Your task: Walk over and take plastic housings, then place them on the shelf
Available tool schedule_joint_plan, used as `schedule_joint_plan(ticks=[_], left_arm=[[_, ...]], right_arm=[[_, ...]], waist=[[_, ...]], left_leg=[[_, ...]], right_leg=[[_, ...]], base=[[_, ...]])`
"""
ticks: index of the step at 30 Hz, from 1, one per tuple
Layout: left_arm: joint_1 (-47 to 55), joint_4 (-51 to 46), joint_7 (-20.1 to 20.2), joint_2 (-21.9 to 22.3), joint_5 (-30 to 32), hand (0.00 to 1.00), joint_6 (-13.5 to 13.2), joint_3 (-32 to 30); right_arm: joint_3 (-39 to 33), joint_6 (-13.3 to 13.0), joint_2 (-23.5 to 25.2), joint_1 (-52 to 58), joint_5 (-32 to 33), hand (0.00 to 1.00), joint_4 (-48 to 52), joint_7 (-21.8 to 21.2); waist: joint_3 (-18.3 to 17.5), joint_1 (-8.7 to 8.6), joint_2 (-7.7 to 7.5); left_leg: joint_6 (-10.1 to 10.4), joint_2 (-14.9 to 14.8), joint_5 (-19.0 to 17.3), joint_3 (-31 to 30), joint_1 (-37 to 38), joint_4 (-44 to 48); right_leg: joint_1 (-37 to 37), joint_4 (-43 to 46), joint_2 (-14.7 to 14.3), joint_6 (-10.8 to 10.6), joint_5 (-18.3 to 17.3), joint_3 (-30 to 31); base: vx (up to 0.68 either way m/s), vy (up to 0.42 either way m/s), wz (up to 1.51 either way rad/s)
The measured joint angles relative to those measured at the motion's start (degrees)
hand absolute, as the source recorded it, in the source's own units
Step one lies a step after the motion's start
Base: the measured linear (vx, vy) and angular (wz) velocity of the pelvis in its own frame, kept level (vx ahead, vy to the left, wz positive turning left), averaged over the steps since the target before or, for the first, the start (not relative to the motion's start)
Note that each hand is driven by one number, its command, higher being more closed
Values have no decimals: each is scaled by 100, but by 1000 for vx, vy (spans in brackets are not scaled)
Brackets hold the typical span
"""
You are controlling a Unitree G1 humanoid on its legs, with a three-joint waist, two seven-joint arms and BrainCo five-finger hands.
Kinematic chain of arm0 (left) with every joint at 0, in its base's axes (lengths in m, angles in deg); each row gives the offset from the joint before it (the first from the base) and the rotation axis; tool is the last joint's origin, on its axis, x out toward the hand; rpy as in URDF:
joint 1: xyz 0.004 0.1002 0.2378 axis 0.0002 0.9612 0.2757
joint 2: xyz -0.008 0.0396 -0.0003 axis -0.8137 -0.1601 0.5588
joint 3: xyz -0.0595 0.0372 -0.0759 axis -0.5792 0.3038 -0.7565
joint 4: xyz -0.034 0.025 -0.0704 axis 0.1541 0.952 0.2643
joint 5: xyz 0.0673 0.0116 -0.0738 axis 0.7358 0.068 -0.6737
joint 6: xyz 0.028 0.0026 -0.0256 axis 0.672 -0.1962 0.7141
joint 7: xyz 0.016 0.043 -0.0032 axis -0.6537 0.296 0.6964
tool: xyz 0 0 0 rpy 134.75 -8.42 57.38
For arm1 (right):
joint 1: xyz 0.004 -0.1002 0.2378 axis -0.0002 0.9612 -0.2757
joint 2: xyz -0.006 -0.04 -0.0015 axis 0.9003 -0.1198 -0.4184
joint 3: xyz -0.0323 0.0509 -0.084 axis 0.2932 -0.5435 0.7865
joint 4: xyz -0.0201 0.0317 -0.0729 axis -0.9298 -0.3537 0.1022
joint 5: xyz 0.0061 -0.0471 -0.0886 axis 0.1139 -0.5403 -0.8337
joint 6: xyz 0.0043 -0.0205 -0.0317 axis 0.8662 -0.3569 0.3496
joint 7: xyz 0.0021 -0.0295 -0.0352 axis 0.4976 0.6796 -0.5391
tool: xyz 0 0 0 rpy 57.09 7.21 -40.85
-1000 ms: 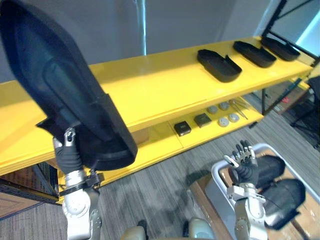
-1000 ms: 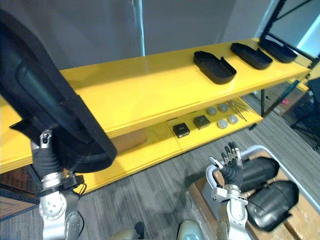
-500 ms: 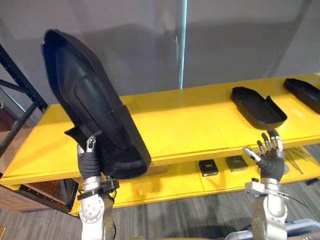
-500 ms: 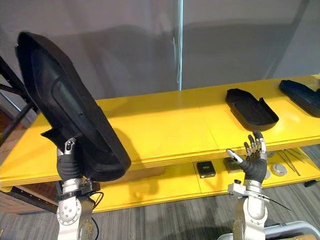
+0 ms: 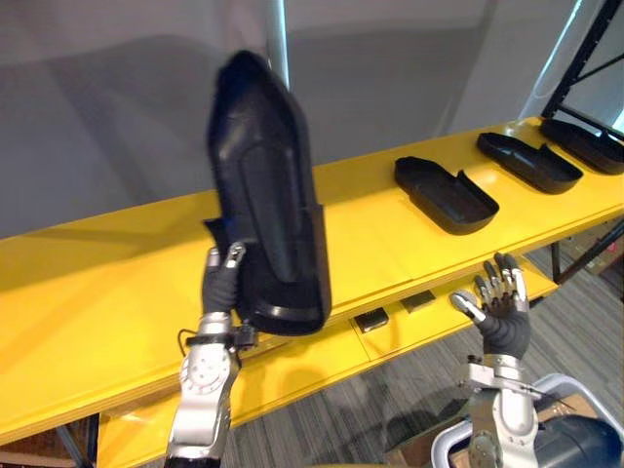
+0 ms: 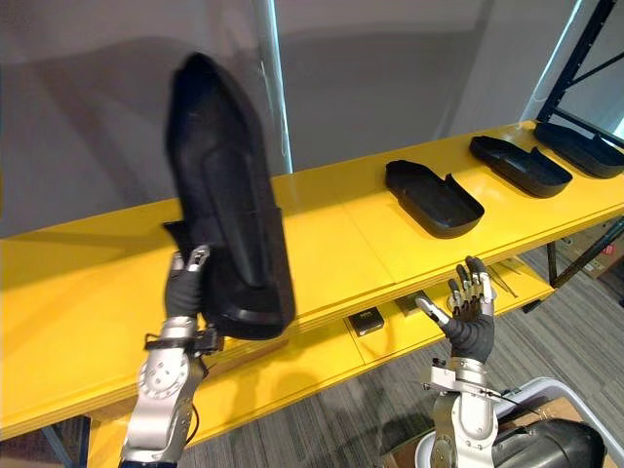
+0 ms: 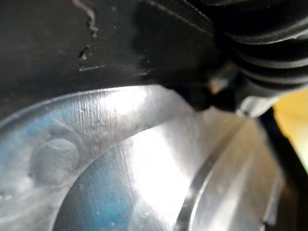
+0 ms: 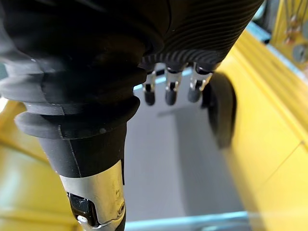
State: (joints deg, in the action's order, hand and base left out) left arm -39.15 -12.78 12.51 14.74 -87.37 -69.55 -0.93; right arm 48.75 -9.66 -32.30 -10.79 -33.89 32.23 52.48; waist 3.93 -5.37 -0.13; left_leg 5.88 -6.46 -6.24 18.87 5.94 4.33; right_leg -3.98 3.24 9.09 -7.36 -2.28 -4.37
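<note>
My left hand point(image 5: 220, 283) is shut on the lower edge of a large black plastic housing point(image 5: 265, 190) and holds it upright over the yellow shelf top point(image 5: 117, 292). The housing's hollow side faces me. Further right on the shelf lie three more black housings point(image 5: 446, 193), point(image 5: 526, 161), point(image 5: 588, 144), hollow side up. My right hand point(image 5: 499, 304) is open, fingers pointing up, empty, in front of the shelf's lower level. In the right wrist view its straight fingers point(image 8: 168, 91) show before a grey surface point(image 8: 219, 108).
The lower yellow shelf point(image 5: 292, 375) carries small black blocks point(image 5: 371, 319), point(image 5: 419, 300). A white bin point(image 5: 450, 447) with a black housing point(image 5: 577, 450) in it stands on the floor at my lower right. A black rack frame point(image 5: 585, 54) rises at the far right. Grey wall behind.
The camera has swung right along the shelf. The held housing has gone from leaning left to nearly upright and sits nearer the shelf's middle. My right hand stays raised and open.
</note>
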Motion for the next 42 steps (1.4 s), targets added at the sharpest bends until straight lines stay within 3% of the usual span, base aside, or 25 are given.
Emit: schedule_joint_plan(ticks=[2, 5, 7, 11, 12, 19, 23, 30, 37, 38, 42], left_arm=[[-563, 618, -59, -179, -9, 100, 569, 55], [-1342, 1761, -284, -506, -79, 100, 1076, 28], [-1735, 2485, -514, -630, -261, 100, 1352, -166], [-2370, 3717, -1038, -759, -523, 100, 1631, -642], [-2548, 4047, -1246, -820, -547, 100, 1716, -828], [-3137, 4612, -1688, -1334, -622, 100, 1996, -1076], [-3553, 4921, -1714, -1637, -795, 100, 2247, -1288], [-3833, 5138, -1273, -1778, -970, 100, 2531, -1282], [-4004, 5320, -900, -1985, -1006, 100, 2599, -970], [-4004, 5320, -851, -2025, -1018, 0, 2660, -957], [-4004, 5323, -843, -2066, -1020, 0, 2784, -842]], right_arm=[[174, 1, -114, -56, -119, 0, 0, -158], [364, 22, -421, -220, -156, 0, 1, -301], [392, 76, -608, -374, -126, 0, 3, -421], [431, 272, -882, -446, -104, 0, 9, -665], [492, 292, -949, -442, -104, 0, 9, -732], [679, 299, -1147, -441, -98, 0, 9, -968], [872, 320, -1201, -433, -85, 0, 15, -1063], [891, 569, -1349, -411, 110, 0, 391, -1048], [927, 673, -1451, -415, 147, 0, 425, -1039], [986, 672, -1451, -414, 148, 0, 425, -1032], [1109, 673, -1456, -412, 169, 0, 425, -891]], waist=[[0, -105, 0], [9, -215, 16], [40, -327, 58], [85, -511, 108], [90, -626, 105], [116, -760, 113], [329, -818, 121], [555, -828, 137], [590, -843, 143], [591, -863, 140], [592, -897, 141]], left_leg=[[1, 6, 3, 49, 8, 4], [4, 7, 12, 156, 15, 4], [3, 8, 13, 265, 56, -11], [-5, 30, 64, 380, 103, -122], [-2, 30, 86, 383, 111, -175], [1, -2, 90, 381, 150, -206], [5, -1, 93, 384, 183, -226], [5, 4, 177, 376, -26, -273], [5, 10, 177, 368, -37, -273], [5, 10, 177, 366, -35, -272], [5, 11, 177, 366, -13, -272]], right_leg=[[27, 2, -1, 0, 0, 63], [111, 18, -13, -5, 14, 189], [164, 9, -23, -9, 41, 316], [191, -106, -35, -5, 129, 449], [196, -133, -47, 4, 143, 460], [207, -178, -96, 34, 166, 571], [201, -191, -101, 36, 200, 605], [385, -276, -110, 53, 308, 605], [390, -287, -106, 53, 308, 599], [388, -287, -106, 52, 309, 598], [368, -287, -103, 49, 312, 597]], base=[[-35, 2, -11], [-43, 11, -19], [-28, 8, -26], [-8, 3, -18], [2, -17, -8], [1, -20, -7], [-38, -13, -5], [-26, -13, 0], [0, 0, 0], [0, 0, 0], [-8, -4, 0]])
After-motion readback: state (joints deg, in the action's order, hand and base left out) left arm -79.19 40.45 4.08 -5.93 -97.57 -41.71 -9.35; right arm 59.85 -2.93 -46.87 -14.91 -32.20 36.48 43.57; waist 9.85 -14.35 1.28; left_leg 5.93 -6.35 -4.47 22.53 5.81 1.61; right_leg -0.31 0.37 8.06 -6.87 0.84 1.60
